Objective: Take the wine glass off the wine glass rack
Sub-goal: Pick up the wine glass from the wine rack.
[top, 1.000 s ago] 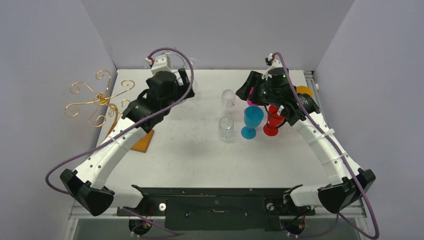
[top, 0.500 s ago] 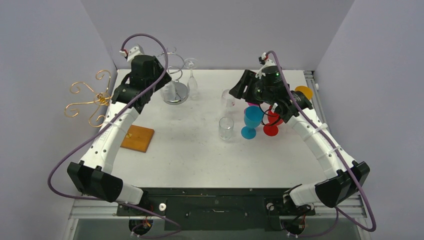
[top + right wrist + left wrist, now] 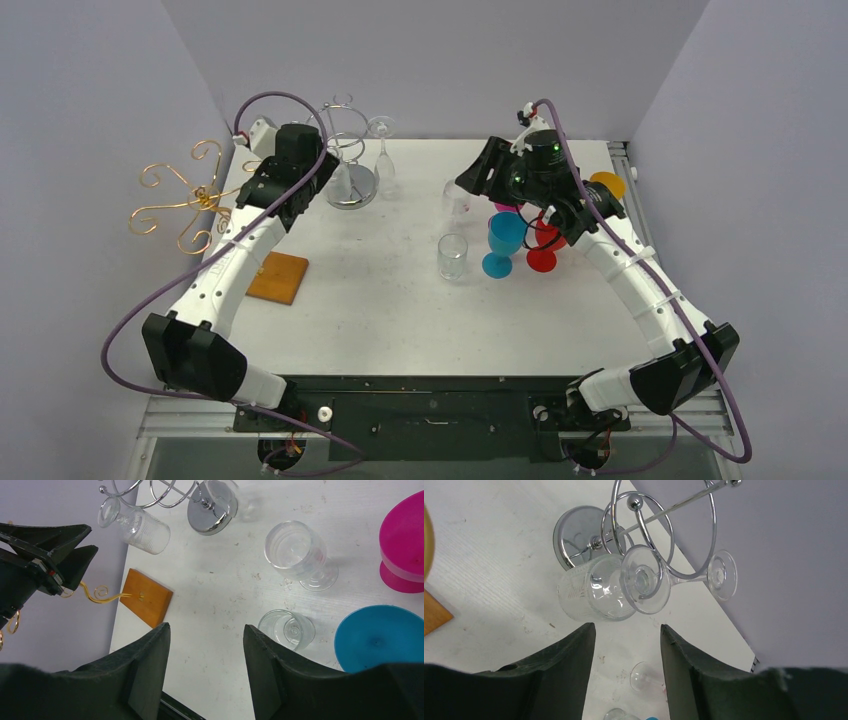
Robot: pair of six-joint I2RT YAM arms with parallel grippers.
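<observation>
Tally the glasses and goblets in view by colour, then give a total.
Clear glasses: 4 (two at the chrome rack, two standing on the table)
Blue goblet: 1
Red goblet: 1
Pink goblet: 1
Orange goblet, partly hidden: 1
Total: 8

rack [image 3: 579, 536] chrome | wine glass [image 3: 594, 594] clear | goblet [image 3: 505, 238] blue | board [image 3: 277, 277] orange

left wrist: wine glass rack [image 3: 574, 535] top cut by upper edge | right wrist: pink cup [image 3: 405, 535], blue cup [image 3: 380, 637] cut by right edge | top: orange item [image 3: 608, 183] half hidden behind right arm [image 3: 640, 280], unidentifiable
</observation>
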